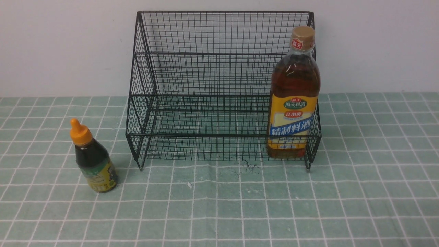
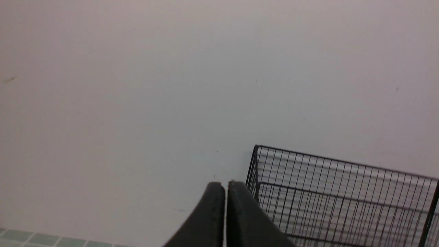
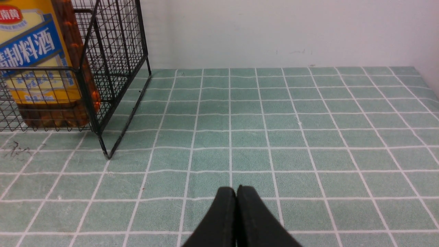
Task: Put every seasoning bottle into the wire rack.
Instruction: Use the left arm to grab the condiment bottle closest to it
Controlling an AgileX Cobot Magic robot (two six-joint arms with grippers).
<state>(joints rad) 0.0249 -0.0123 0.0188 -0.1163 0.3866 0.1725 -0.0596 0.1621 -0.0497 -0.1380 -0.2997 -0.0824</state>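
The tall bottle [image 1: 294,96] stands inside the wire rack [image 1: 219,54], on the low shelf at its right end. The small dark bottle [image 1: 93,157] stands on the green cloth [image 1: 240,206], near the rack's left side. The left gripper [image 2: 225,192] and right gripper [image 3: 236,195] are pinched together, holding nothing.

I am looking at a staged kitchen-style tabletop: a green checked tablecloth [image 1: 377,192] is covering the surface, a bare white wall [image 1: 61,44] is closing it off behind, and a wire rack [image 1: 205,75], a tall amber bottle [image 1: 293,113] and a small dark bottle [image 1: 94,161] are standing as cooking props.
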